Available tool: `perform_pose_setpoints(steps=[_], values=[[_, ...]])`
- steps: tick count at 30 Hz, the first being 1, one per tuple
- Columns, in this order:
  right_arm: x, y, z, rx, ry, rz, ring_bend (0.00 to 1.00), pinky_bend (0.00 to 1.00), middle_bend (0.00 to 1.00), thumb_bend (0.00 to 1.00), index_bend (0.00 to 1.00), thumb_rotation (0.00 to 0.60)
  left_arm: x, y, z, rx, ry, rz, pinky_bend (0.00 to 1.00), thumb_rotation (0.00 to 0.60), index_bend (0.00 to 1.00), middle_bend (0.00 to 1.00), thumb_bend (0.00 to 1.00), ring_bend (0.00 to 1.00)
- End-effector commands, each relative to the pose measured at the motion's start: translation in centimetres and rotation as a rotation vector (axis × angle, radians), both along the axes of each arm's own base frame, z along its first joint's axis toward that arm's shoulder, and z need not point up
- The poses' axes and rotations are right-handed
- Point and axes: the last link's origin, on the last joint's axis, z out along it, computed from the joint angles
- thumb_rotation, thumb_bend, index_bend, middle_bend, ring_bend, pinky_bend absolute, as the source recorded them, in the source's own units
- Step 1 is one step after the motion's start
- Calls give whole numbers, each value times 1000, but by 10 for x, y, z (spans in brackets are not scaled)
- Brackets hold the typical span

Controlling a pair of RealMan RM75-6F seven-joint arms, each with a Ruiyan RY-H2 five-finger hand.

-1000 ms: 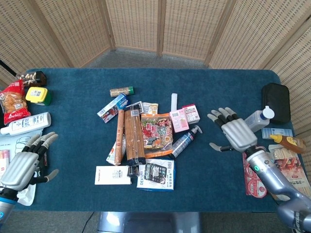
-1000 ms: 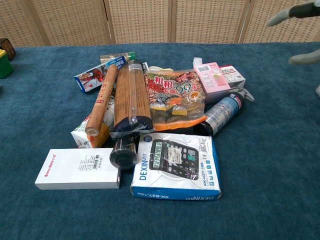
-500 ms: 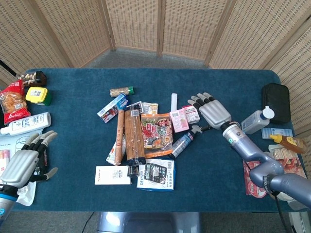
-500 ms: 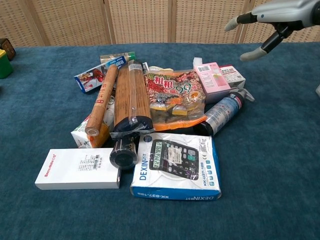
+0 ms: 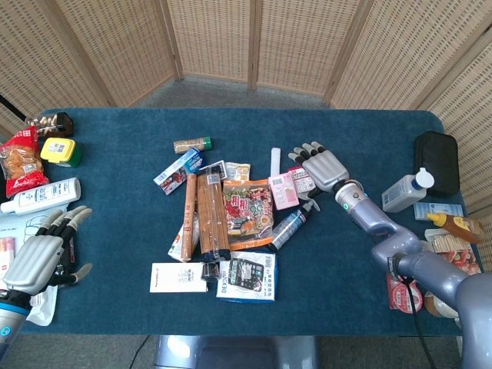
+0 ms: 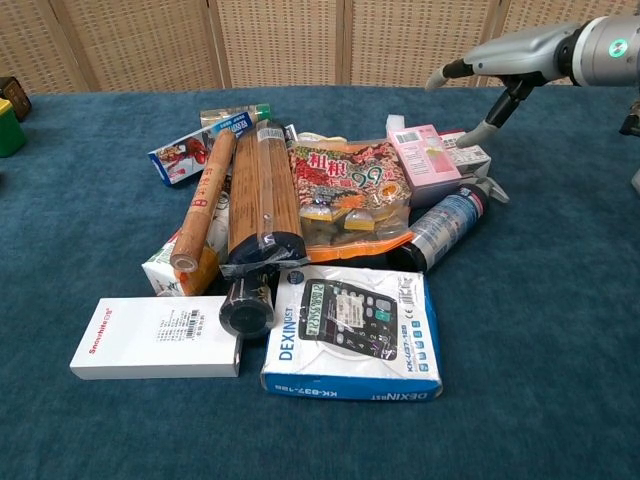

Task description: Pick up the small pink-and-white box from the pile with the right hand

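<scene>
Blue cloth covers the desk point(image 5: 115, 231), and at its near left corner the left hand point(image 5: 42, 257) rests with fingers loosely spread, holding nothing, well away from the pile; I judge it parked because the task belongs to the other arm. Toward the middle, the snack bag point(image 6: 345, 190) and the rolled bamboo mats point(image 6: 262, 190) lie heaped, left of the working hand. At the pile's right edge the small pink-and-white box point(image 6: 465, 150) sits just beside a larger pink box point(image 6: 425, 155), partly tucked behind it. The right hand point(image 5: 321, 163) is low, just to the right of that small box, fingers splayed wide and thumb pointing down toward it, gripping nothing; whether the thumb touches the box I cannot tell.
</scene>
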Motion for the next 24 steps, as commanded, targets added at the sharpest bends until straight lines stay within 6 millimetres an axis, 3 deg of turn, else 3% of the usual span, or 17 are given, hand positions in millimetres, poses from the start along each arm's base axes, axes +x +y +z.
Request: perform_pose_setpoints(steps=[1,24], values=[[-1,-2,-8,12,24,5,0,0,0,229,0,405,0,0,0,0,1,0,0,600,50,44,305,127],[-28,-10,-28,59,194,8,0,0,0,228,0,446,1,-4,2,10,7,3,0,600,43,44,307,128]])
